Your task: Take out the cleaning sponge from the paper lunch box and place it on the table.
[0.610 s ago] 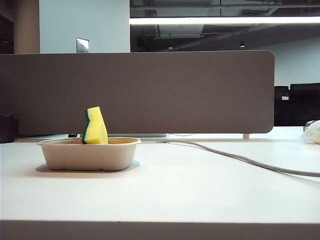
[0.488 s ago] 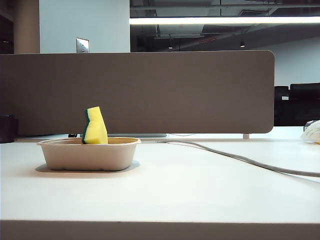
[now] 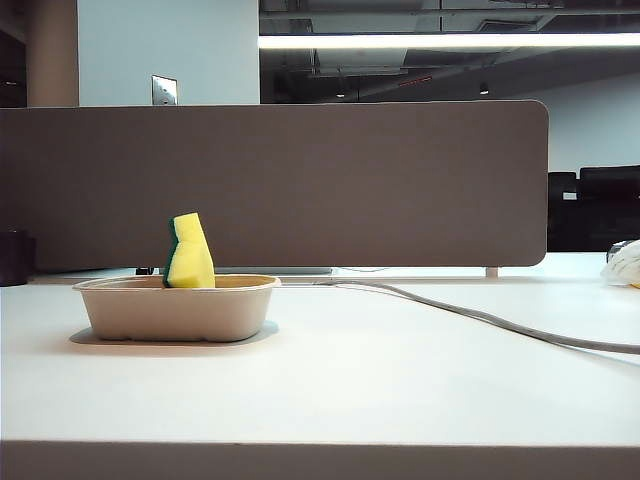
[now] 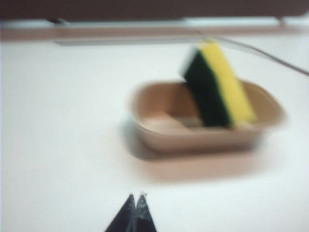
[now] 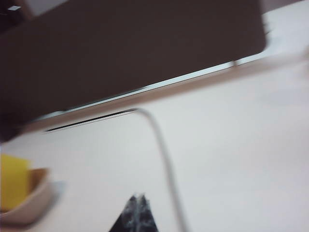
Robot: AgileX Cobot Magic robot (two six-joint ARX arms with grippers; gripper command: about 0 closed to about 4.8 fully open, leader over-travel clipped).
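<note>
The cleaning sponge, yellow with a dark green face, stands tilted on end inside the beige paper lunch box, leaning against its wall. The box rests on the white table at the left. The left wrist view shows the sponge sticking out of the box, with my left gripper shut and empty, well short of the box. My right gripper is shut and empty over bare table, with the sponge and box off to one side. Neither gripper shows in the exterior view.
A grey-brown divider panel runs along the back of the table. A grey cable snakes from the divider to the right edge; it passes close by my right gripper as the cable. A pale bag-like object lies far right. A dark object stands far left.
</note>
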